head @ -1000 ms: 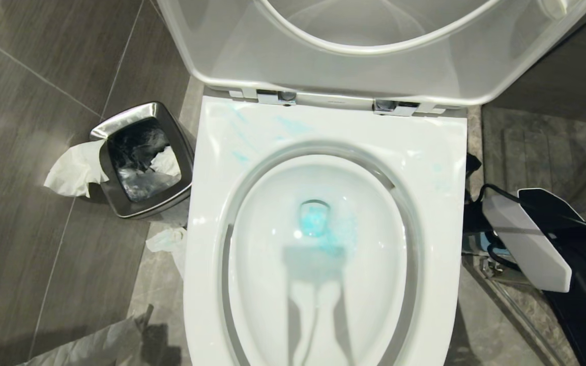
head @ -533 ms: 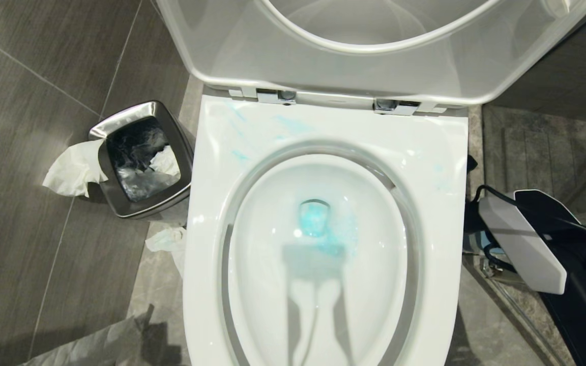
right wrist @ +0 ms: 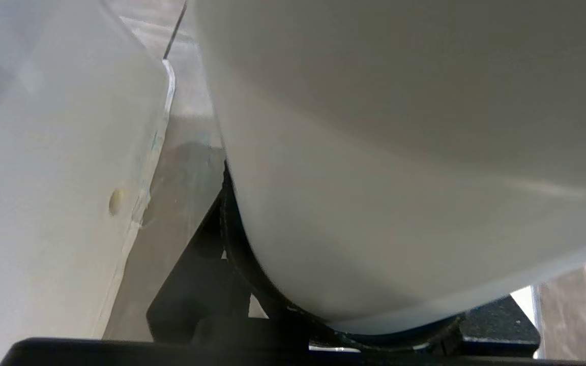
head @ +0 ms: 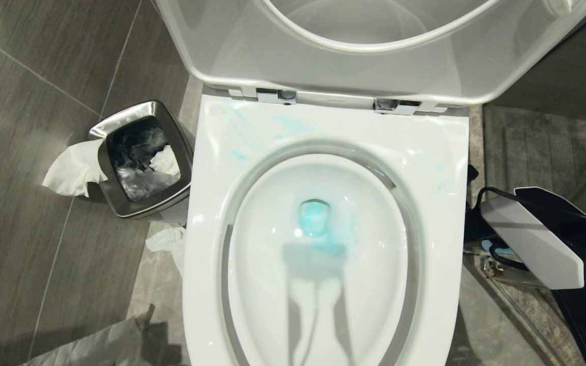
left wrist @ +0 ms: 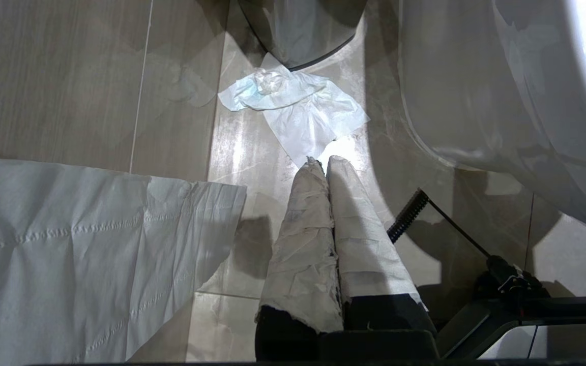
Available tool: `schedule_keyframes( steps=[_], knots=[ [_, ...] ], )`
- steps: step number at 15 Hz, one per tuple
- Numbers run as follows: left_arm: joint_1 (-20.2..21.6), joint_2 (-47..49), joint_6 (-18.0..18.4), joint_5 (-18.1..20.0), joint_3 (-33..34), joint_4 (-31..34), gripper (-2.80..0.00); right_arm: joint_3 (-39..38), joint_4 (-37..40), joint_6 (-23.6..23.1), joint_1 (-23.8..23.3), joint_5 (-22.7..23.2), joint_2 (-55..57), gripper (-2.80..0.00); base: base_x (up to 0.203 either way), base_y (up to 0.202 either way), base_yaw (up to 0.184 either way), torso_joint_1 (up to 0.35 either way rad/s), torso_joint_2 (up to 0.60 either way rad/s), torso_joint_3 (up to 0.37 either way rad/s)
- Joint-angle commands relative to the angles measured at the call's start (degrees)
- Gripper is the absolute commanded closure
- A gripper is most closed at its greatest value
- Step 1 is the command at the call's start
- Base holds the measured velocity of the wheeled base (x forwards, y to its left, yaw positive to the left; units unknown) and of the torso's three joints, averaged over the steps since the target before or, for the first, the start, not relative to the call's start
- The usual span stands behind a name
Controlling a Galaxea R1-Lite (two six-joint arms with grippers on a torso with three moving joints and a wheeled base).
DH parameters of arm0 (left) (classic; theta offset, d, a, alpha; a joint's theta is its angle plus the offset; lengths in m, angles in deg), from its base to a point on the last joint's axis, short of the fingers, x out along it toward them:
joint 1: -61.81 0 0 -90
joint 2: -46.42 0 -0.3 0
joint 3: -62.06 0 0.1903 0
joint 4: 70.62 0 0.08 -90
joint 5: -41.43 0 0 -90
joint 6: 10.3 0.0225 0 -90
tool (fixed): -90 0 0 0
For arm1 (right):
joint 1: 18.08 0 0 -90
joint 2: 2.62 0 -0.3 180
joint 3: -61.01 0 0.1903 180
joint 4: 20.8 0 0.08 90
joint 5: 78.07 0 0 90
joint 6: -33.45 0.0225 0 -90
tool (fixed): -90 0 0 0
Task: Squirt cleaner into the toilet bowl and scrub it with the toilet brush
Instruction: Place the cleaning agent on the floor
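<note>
The toilet bowl [head: 440, 203] fills the head view, its lid [head: 323, 66] and seat raised. Teal cleaner [head: 316, 218] tints the water, and thin smears [head: 288, 124] mark the back rim. The toilet brush is out of view. My right arm [head: 529, 241] hangs low beside the bowl's right side. In its wrist view the right gripper [right wrist: 359, 264] is shut on a large white rounded object [right wrist: 400, 152]. My left gripper [left wrist: 323, 161], its fingers wrapped in white, is shut and empty above the floor next to the bowl's outer wall [left wrist: 501, 101].
A steel waste bin [head: 140, 109] stands left of the toilet, with tissue [head: 71, 170] hanging over its side. More tissue [head: 166, 239] lies on the floor by the bowl. A white sheet [head: 94, 345] lies at the near left.
My right arm has shifted slightly to the right beside the toilet. The bowl, the cleaner and the bin look the same.
</note>
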Motion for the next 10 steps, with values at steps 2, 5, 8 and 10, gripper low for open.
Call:
schedule_keyframes(
  steps=[2,5,8,10],
  knots=[
    [0.0,0.1,0.0,0.0,0.0,0.0,0.00,-2.5,-2.1,0.0,0.1,-0.3,-1.5,0.00,0.000,0.000,0.000,0.000,0.00,0.000],
    [0.0,0.1,0.0,0.0,0.0,0.0,0.00,-5.2,-3.7,0.0,0.0,-0.3,-2.2,0.00,0.000,0.000,0.000,0.000,0.00,0.000],
    [0.0,0.1,0.0,0.0,0.0,0.0,0.00,-7.8,-4.7,0.0,-0.2,-0.3,-3.3,0.00,0.000,0.000,0.000,0.000,0.00,0.000],
    [0.0,0.1,0.0,0.0,0.0,0.0,0.00,-8.3,-4.7,0.0,-0.2,-0.3,-3.8,0.00,0.000,0.000,0.000,0.000,0.00,0.000]
  ],
)
